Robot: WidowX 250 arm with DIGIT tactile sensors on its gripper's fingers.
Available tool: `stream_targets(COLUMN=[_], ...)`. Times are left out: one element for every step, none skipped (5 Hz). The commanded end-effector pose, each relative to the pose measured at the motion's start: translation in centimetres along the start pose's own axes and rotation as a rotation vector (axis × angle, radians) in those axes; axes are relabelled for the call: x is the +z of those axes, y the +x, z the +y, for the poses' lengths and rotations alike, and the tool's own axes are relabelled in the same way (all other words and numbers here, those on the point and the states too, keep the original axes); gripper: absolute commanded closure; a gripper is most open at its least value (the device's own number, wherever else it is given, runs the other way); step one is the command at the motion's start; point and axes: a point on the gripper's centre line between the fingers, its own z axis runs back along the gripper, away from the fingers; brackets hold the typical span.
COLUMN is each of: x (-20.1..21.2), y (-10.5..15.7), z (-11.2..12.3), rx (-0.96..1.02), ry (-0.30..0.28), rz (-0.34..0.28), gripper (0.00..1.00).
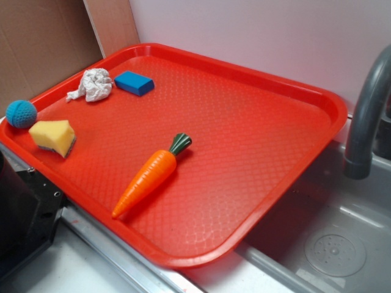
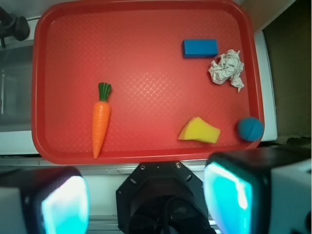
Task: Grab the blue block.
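At the tray's (image 1: pixel 330 101) far corner the blue block (image 1: pixel 134 83) looks light, stiff, probably slick; pinch its long sides, the end effector (image 2: pixel 146 200) gaping wide.

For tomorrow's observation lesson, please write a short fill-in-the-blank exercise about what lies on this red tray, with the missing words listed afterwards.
1. The blue block lies right beside the crumpled ____ paper wad.
2. The toy carrot has a ____ leafy top.
3. The teal knitted ball rests against the rim of the ____ tray.
4. The sponge between ball and carrot is ____.

Missing words: white; green; red; yellow
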Motion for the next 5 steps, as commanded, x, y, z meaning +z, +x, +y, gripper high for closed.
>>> stream_targets(x=[0.0,-3.8,-7.1,-9.5,-9.5], y=[0.0,1.8,5.4,8.3,8.3], z=[0.0,4.0,7.0,9.0,9.0], rx=[0.0,0.071,-0.177,-0.431,-0.431], ry=[0.0,0.129,0.053,0.11,0.11], rz=[0.0,0.146,0.083,0.085,0.085], gripper=[0.0,0.0,0.0,0.0,0.0])
